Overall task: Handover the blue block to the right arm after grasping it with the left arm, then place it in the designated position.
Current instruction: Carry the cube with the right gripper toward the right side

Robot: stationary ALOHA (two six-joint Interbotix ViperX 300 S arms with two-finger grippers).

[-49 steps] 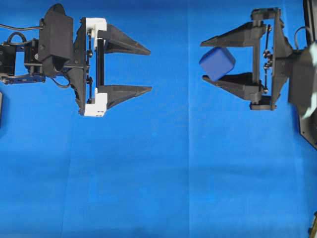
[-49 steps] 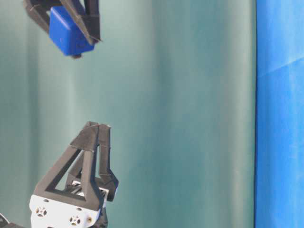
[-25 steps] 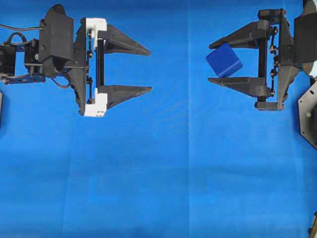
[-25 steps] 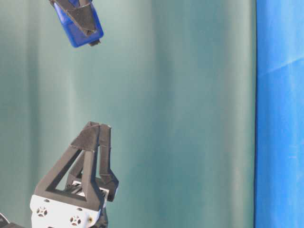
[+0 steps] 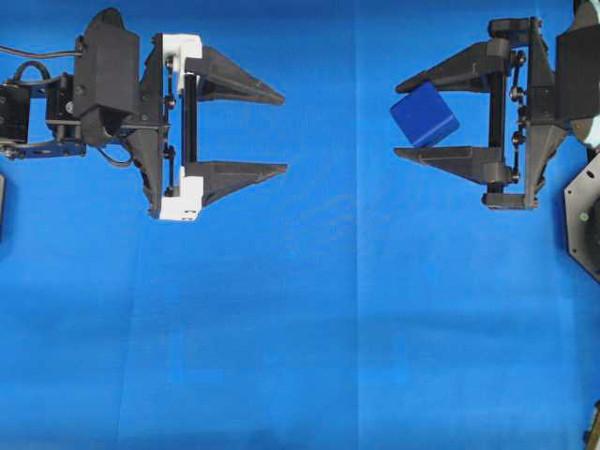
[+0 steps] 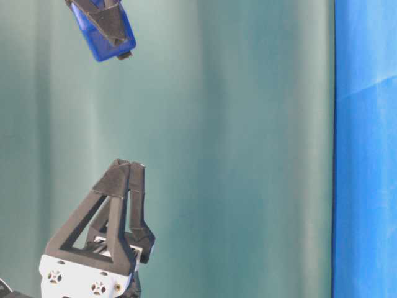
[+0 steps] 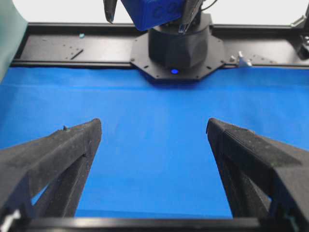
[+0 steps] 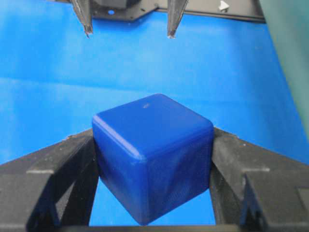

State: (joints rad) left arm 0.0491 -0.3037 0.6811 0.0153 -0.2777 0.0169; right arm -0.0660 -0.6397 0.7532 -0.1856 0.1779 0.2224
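The blue block (image 5: 424, 113) is a dark-blue rounded cube held tilted in the air between the fingers of my all-black right gripper (image 5: 395, 120), at the upper right of the overhead view. The right wrist view shows both fingers pressed against the block (image 8: 152, 154), which fills the gap. My left gripper (image 5: 285, 133), with white pieces at its finger bases, is at the upper left, open and empty, pointing toward the right gripper across a wide gap. The left wrist view shows bare cloth between its fingers (image 7: 153, 124) and the block (image 7: 152, 12) far ahead at the top.
Blue cloth (image 5: 300, 328) covers the table. A black octagonal arm base (image 7: 178, 48) and a black frame rail (image 7: 72, 46) sit at the far edge. A teal curtain (image 6: 236, 149) hangs behind in the table-level view.
The right gripper drew back to the right with the block and turned slightly, then held still for the last half second. The left gripper has not moved.
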